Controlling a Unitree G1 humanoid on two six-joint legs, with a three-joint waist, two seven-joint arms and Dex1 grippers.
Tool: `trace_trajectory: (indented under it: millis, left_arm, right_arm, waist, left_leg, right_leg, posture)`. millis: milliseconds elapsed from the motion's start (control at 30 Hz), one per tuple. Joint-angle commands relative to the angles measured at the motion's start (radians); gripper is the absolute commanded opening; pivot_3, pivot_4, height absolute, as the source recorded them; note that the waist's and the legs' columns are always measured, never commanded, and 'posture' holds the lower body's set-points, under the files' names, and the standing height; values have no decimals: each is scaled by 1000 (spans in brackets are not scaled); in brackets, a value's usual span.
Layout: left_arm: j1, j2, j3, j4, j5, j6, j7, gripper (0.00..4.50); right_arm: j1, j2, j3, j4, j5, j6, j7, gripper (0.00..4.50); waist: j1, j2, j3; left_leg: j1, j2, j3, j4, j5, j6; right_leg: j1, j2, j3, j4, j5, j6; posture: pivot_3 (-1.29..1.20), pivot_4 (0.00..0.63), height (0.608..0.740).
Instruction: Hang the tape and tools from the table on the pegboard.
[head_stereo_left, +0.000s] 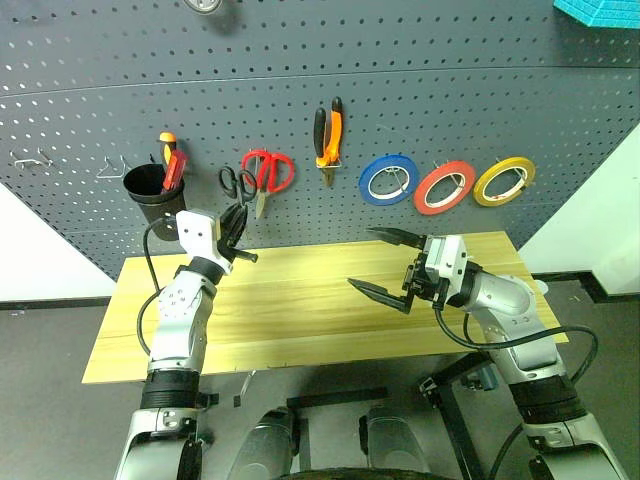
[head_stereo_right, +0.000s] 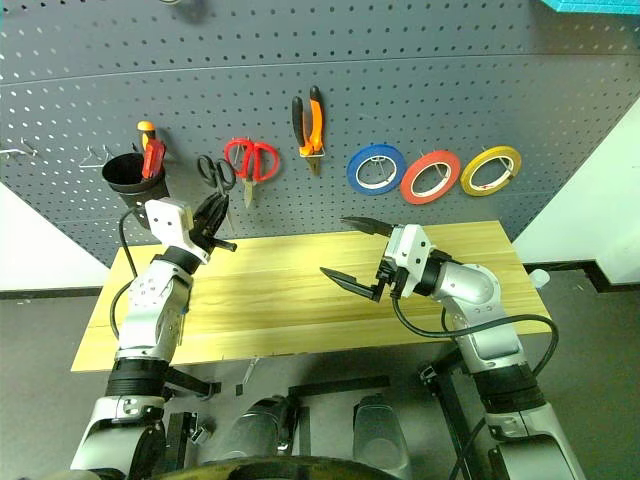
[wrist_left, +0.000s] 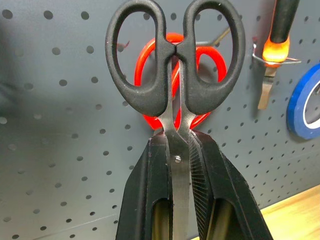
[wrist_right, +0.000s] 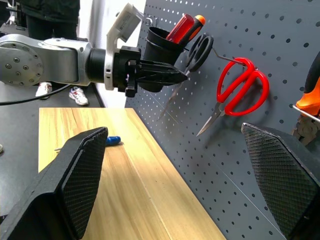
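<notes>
The pegboard (head_stereo_left: 330, 90) carries the pliers (head_stereo_left: 328, 135) at its middle, the red tape (head_stereo_left: 444, 187) low to their right, and the table (head_stereo_left: 300, 300) stands below it. Left of the pliers, the left gripper (wrist_left: 179, 150) is clamped on the blades of the black-handled scissors (wrist_left: 175, 60), their loops at the board, seemingly over a hook. The right gripper (head_stereo_left: 385, 262) gapes wide and empty above the table, and a blue-handled screwdriver (wrist_right: 113, 140) lies on the table's left end.
</notes>
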Motion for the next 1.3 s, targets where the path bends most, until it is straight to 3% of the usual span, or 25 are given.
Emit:
trace_trajectory:
  millis: [33,567,1000,1300]
  left_arm:
    - [-41,4,-15,17,20,-26,1,175]
    - [-74,-12,-20,52,-1,-52,-24,175]
    - [8,-5,39,-50,-102,-62,-53,175]
    - [-15,2,6,-20,-51,-53,-42,175]
  right_arm:
    - [3,1,-23,-25,2,-15,-9,4500]
    - [11,0,-20,-28,-7,-18,-13,4500]
    - [16,-4,-17,-23,-13,-23,-9,4500]
    - [6,2,-15,-14,-17,-26,-2,4500]
  waist:
    - [0,0,-1]
    - [-2,0,-3]
    - [-1,0,-3]
    - [-1,0,-4]
  left_leg:
    - [0,0,0,0,0,0]
    - [0,0,0,0,0,0]
    - [0,0,0,0,0,0]
    - [0,0,0,1,0,0]
  right_leg:
    - [0,0,0,0,0,0]
    - [1,0,0,0,0,0]
    - [0,0,0,1,0,0]
    - [0,0,0,1,0,0]
  posture:
    - [-132,64,740]
    - [-136,63,740]
    - [-130,61,740]
    - [-126,57,740]
